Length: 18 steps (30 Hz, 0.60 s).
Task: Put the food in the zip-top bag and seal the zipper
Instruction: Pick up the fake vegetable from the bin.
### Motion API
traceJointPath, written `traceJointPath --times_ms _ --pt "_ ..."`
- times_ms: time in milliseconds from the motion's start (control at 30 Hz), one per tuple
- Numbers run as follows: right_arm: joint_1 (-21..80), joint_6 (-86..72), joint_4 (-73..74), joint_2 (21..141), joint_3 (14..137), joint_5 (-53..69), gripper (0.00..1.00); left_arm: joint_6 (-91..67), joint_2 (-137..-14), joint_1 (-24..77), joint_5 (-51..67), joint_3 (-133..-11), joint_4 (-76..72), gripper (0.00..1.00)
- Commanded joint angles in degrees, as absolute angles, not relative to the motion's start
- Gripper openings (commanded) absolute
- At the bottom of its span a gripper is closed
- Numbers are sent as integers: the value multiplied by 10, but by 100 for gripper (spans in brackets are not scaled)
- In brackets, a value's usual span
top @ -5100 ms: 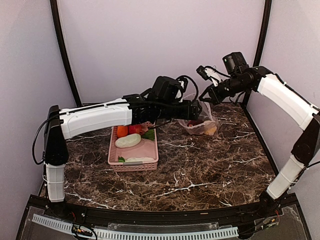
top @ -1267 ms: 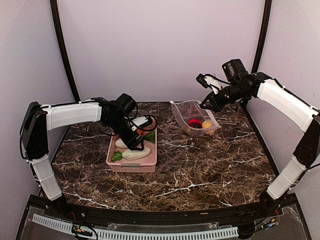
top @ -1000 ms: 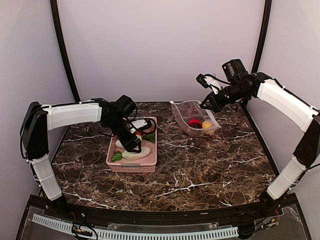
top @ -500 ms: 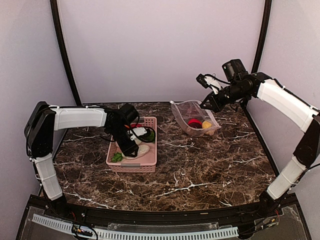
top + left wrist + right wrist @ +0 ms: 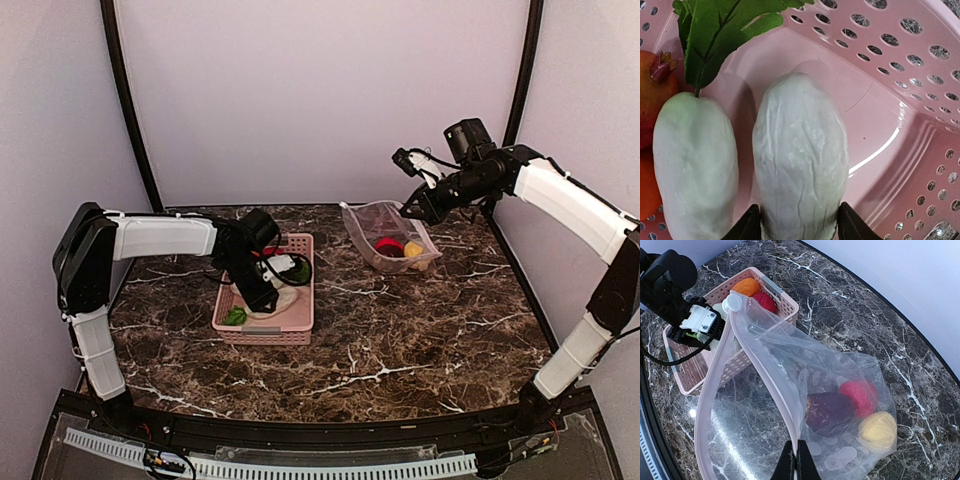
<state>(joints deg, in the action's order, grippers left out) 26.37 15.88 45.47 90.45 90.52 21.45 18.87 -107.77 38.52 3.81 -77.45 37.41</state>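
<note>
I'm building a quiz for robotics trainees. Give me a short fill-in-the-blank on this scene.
1. The left gripper straddles a ___ piece in the basket.
2. The bag is held open by the ___ gripper.
3. Inside the bag lie a red piece, a purple piece and a ___ piece.
Missing words: white; right; yellow.

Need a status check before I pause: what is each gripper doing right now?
Left gripper: closing on the white vegetable in the basket.
Right gripper: shut on the zip-top bag.
</note>
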Motion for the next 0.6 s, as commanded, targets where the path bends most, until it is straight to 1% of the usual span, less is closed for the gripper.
traceJointPath --times_ms 0,200,367,567 --pt "267 164 451 911 907 223 0 179 -1086 388 43 -770 385 48" --pt "267 164 451 911 908 223 0 172 -1082 388 48 -789 406 29" --pt "267 168 453 909 913 217 0 163 -1055 388 56 -831 443 26" --pt "267 173 454 917 928 198 0 152 -1014 389 37 -899 489 26"
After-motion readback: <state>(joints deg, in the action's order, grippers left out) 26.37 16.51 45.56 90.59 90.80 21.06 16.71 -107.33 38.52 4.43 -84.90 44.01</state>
